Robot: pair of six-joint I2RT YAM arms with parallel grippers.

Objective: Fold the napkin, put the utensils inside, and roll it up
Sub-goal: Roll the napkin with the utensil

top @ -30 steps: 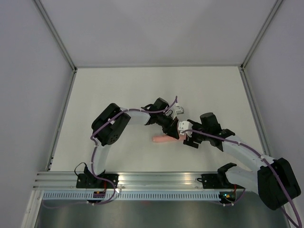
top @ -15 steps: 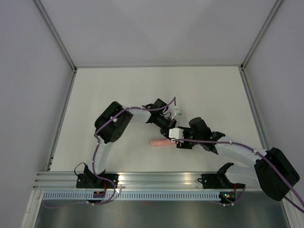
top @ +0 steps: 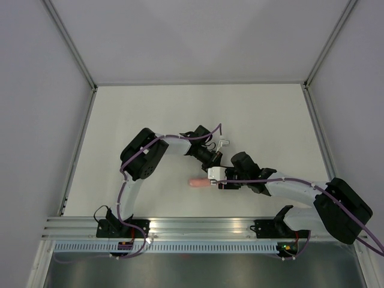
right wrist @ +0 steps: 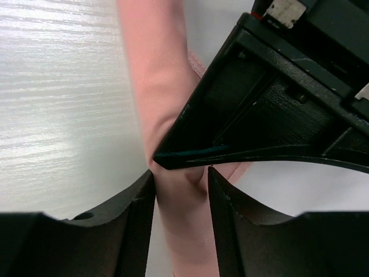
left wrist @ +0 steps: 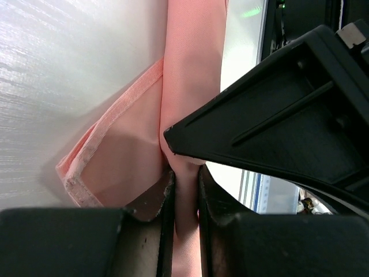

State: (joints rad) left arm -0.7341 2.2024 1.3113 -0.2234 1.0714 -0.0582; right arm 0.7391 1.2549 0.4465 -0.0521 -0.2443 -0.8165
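Left wrist shows the left claw [left wrist: 184,182] pinching the rolled napkin [left wrist: 193,69]; the right claw [right wrist: 180,187] straddles it, grip unclear.

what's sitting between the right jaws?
The rolled pink napkin, running lengthwise through the gap between the jaws. The right wrist view shows it.

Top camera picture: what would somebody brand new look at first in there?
The pink rolled-up napkin pops out first, a slim tube in the middle of the white table. Right over it the two grippers meet nose to nose. The left gripper pinches the roll, and the right gripper has a finger on each side of it, though whether it squeezes can't be told.
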